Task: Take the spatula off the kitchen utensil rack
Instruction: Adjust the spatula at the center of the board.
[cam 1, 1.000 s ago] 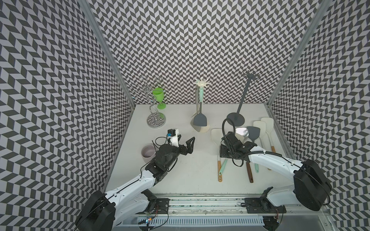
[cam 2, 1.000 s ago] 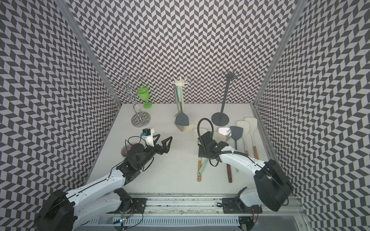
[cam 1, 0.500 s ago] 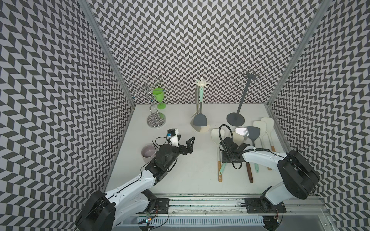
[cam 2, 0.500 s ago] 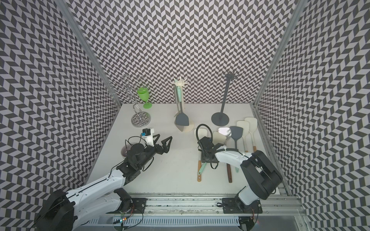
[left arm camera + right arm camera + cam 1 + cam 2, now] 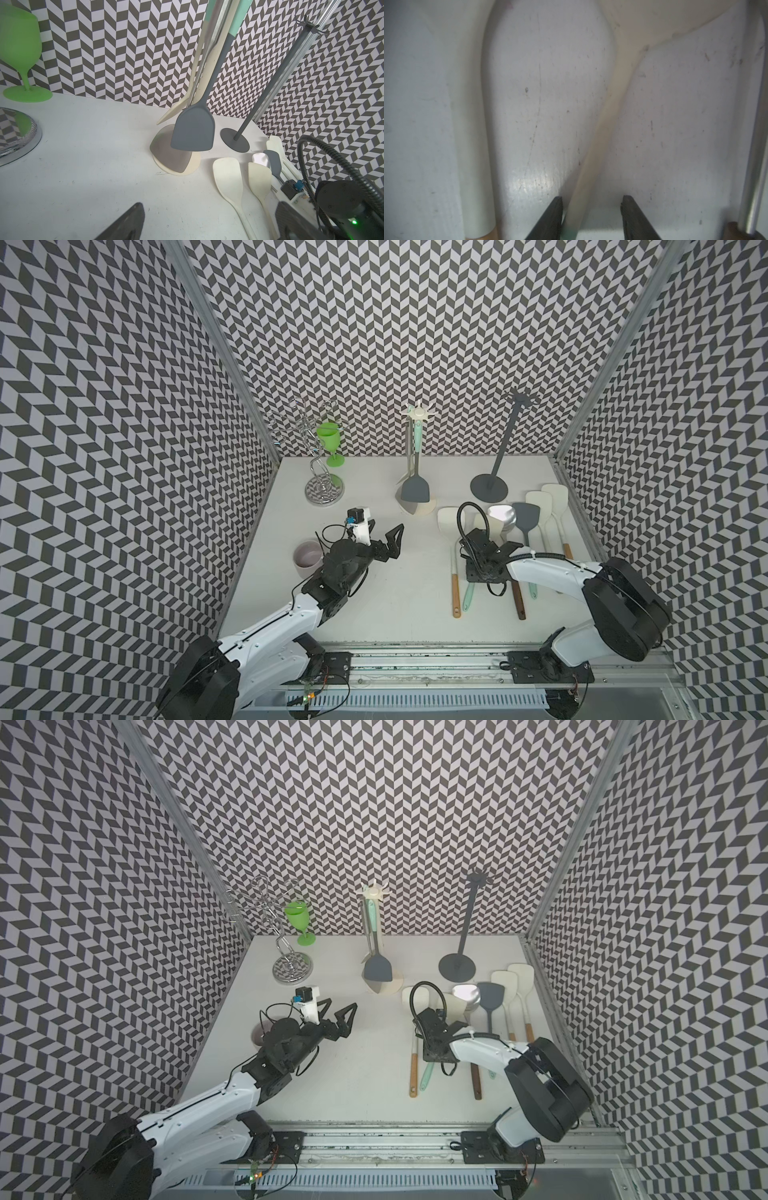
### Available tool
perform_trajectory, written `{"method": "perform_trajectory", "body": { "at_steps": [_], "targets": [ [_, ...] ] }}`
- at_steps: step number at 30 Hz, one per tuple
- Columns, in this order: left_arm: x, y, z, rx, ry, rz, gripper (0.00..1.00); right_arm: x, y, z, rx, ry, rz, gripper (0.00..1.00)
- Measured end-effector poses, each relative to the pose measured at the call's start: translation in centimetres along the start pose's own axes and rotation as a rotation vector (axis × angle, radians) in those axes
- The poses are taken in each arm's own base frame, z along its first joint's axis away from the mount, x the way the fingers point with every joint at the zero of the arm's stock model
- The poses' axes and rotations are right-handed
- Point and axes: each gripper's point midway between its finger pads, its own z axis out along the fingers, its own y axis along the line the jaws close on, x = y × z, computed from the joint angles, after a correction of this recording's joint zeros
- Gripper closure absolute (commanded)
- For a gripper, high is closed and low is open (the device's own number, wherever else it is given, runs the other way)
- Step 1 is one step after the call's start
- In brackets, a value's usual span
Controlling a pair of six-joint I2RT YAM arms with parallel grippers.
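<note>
The spatula (image 5: 414,489) is grey, its rack (image 5: 419,413) cream, the goblet (image 5: 328,438) green — walls (image 5: 415,323) black-and-white chevron.

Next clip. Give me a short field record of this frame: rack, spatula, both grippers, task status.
rack: cream utensil rack, upright, back middle
spatula: grey spatula hanging on it beside a steel utensil
left gripper: open, empty, hovering short of the rack
right gripper: open, low, jaws either side of the handle of a cream spatula on the table
loose: row of spatulas lying on the robot's right
status: grey spatula not yet taken
</note>
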Motion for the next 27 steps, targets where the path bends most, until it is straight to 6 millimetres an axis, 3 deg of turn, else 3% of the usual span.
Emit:
{"method": "perform_trajectory", "body": {
  "at_steps": [6,11,14,21,27],
  "targets": [
    [0.0,0.0,0.0,0.000,0.000,0.000,0.00,-0.5,-0.7,0.1,0.012,-0.004,0.014,0.64],
    [0.0,0.0,0.0,0.000,0.000,0.000,0.00,-1.6,-0.5,0.5,0.020,-0.004,-0.018,0.78],
    [0.0,0.0,0.0,0.000,-0.001,0.000,0.00,-2.3,-0.1,0.8,0.027,-0.009,-0.038,0.79],
    [-0.1,0.0,0.0,0.000,-0.003,0.000,0.00,-2.5,-0.1,0.8,0.033,-0.016,-0.036,0.94],
    [-0.1,0.0,0.0,0.001,-0.003,0.000,0.00,-2.5,-0.1,0.8,0.034,-0.015,-0.036,0.92]
  ]
}}
